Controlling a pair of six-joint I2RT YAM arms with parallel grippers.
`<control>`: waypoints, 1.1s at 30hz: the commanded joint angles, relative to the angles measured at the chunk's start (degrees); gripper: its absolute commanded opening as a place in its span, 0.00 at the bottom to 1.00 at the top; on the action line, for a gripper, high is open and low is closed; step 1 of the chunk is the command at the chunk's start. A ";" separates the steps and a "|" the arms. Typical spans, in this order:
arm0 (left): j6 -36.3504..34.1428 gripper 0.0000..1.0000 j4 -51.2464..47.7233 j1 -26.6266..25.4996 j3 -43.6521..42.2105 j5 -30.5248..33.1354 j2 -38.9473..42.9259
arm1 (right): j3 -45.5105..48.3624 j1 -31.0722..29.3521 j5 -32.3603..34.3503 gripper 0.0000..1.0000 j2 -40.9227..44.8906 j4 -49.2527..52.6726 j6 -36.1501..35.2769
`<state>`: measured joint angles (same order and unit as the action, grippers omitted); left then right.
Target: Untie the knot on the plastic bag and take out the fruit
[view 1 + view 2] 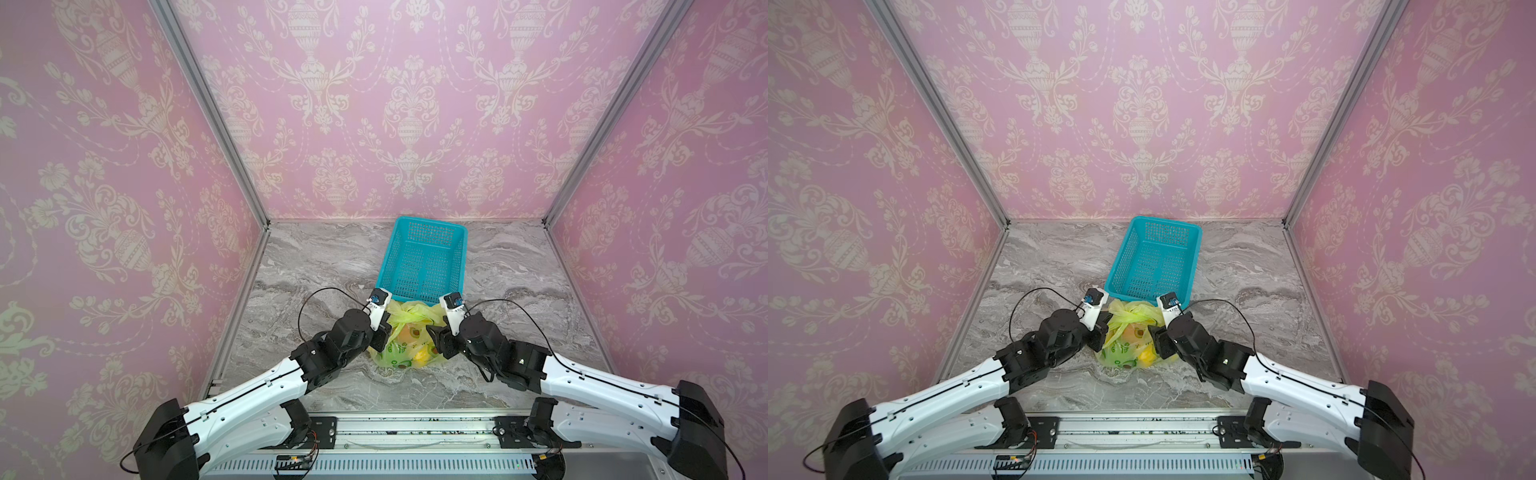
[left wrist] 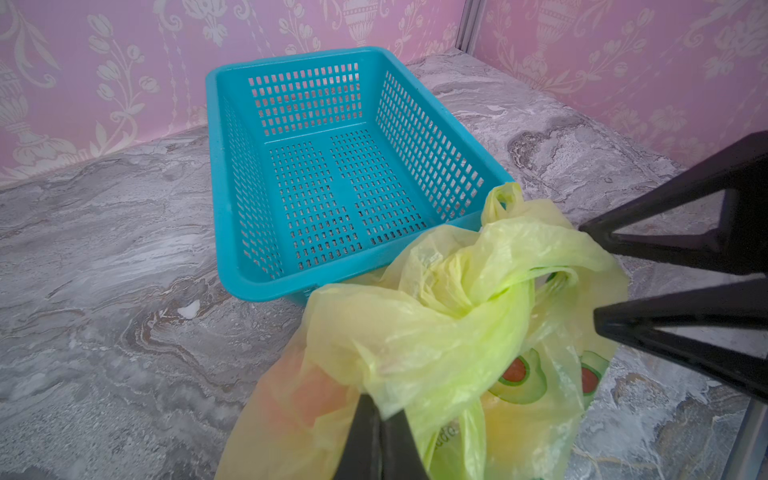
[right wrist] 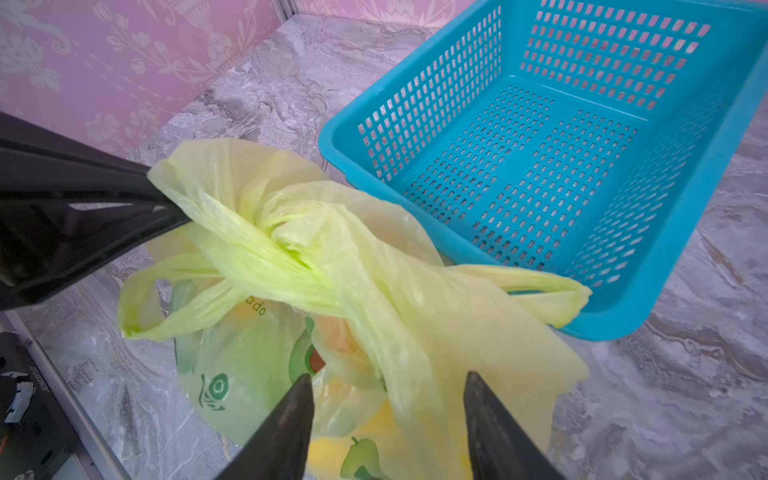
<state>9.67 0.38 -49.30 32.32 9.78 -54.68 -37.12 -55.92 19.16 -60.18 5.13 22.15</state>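
Sitting just in front of the basket [image 1: 432, 235], against its near rim: bag [image 1: 397, 353] with fruit [image 1: 422, 354] showing through and knot [image 2: 478, 299] tied on top, left claw [image 2: 380, 409] pinched shut on bag film beside the knot, right claw [image 3: 388, 376] open, jaws astride a loose fold.

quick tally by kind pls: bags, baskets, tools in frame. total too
plastic bag: 1
basket: 1
tools: 2 (left tool, right tool)
Total: 4
Not counted: fruit inside the bag, too blurred through the plastic to number.
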 commanded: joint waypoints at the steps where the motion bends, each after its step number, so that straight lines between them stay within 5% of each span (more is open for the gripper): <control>1: -0.42 0.00 0.41 -0.19 -0.41 0.60 0.26 | -3.55 -0.16 3.57 0.59 -4.31 2.49 0.63; 6: -0.02 0.00 0.15 -0.18 -0.66 1.79 1.19 | -5.44 -0.07 7.23 0.17 -6.85 4.47 2.16; 11: 1.66 0.00 -0.38 1.00 -1.88 6.53 3.17 | -1.53 1.29 9.55 0.01 -2.65 3.66 4.64; 18: 5.90 0.00 -2.65 7.11 -4.09 7.88 8.43 | 5.88 5.91 9.09 0.00 4.11 3.36 9.58; 33: 9.91 0.02 -4.74 11.76 -5.68 10.09 10.65 | 12.29 11.10 8.27 0.06 11.12 4.62 14.90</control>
<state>17.76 -2.55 -39.53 27.57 15.75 -44.66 -26.79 -46.50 23.81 -50.13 6.17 35.20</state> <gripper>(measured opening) 0.047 0.058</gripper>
